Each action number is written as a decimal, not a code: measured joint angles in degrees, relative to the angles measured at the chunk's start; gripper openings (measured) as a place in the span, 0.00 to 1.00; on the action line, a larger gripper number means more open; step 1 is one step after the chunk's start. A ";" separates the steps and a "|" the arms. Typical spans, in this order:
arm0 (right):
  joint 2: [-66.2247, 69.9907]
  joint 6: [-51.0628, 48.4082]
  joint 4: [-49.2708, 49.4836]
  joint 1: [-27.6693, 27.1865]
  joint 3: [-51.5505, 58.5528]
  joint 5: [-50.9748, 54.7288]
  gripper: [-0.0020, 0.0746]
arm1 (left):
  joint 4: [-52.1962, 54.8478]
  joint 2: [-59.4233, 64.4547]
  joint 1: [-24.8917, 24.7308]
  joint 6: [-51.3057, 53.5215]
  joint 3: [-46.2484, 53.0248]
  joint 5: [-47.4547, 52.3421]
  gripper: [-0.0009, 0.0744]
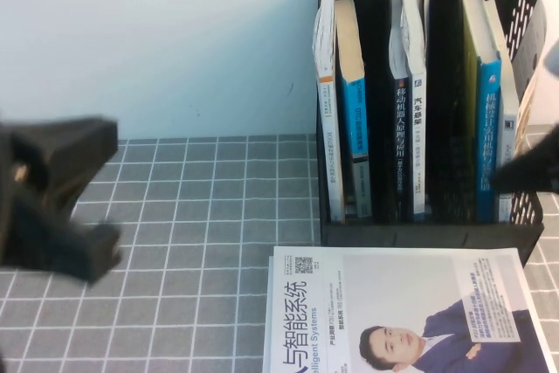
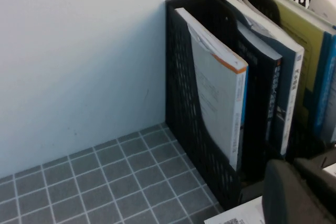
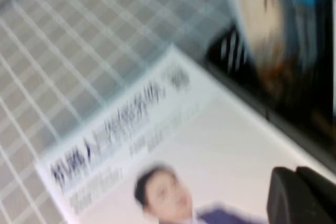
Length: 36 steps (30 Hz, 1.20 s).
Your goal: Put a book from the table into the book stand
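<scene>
Book (image 1: 410,312) flat at six o'clock of book stand (image 1: 419,231) — thin, light, floppy; likely best pinched at the spine. Left gripper (image 1: 65,207) at nine, right gripper (image 1: 533,170) at three — grip cannot be told

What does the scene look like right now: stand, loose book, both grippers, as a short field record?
book stand: black, upright against the wall, books standing in all three slots
left slot: white-spined book beside blue-spined book
loose book: white book picturing a suited man, flat on the table, just in front of the stand
left gripper: over the table's left part, away from the stand
right gripper: at the stand's right side
</scene>
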 joint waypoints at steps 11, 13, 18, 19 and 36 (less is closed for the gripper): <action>-14.00 18.97 -22.23 0.00 9.63 2.46 0.02 | 9.74 -13.25 0.00 -5.62 21.24 -9.98 0.01; -19.57 22.31 -26.70 0.00 13.49 2.11 0.02 | 11.56 -13.82 0.00 -6.82 22.87 -9.98 0.01; -37.42 24.32 -31.47 0.00 25.79 -6.85 0.02 | 17.67 -14.06 0.00 -11.30 24.74 -10.64 0.01; -40.58 23.96 -31.47 0.00 27.90 -9.01 0.02 | 18.96 -14.06 0.00 -12.56 24.86 -10.74 0.01; -72.59 20.32 -27.83 0.00 48.74 -23.05 0.02 | 29.30 -14.06 0.00 -25.16 24.86 -12.07 0.01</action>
